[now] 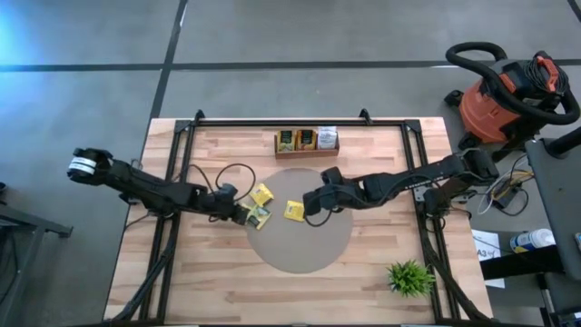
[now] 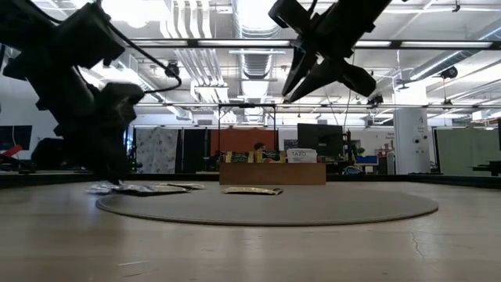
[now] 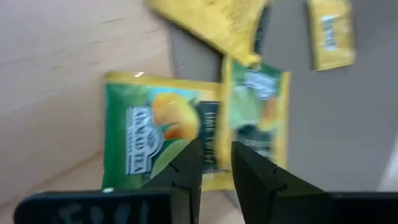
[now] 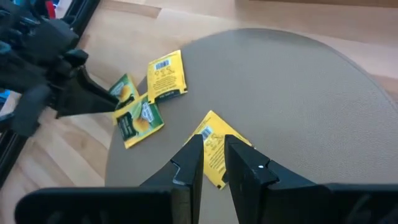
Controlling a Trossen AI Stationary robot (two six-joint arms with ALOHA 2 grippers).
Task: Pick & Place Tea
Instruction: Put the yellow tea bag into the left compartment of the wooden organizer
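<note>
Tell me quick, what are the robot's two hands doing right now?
Left gripper: down at two green-and-yellow tea packets, fingers nearly together, holding nothing.
Right gripper: above a yellow tea packet, fingers nearly together, empty.

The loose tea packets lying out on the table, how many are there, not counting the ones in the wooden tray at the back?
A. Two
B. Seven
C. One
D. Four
D. The high view shows a yellow packet and two green-printed packets by the left gripper, plus one yellow packet by the right gripper, all at the round mat.
</note>
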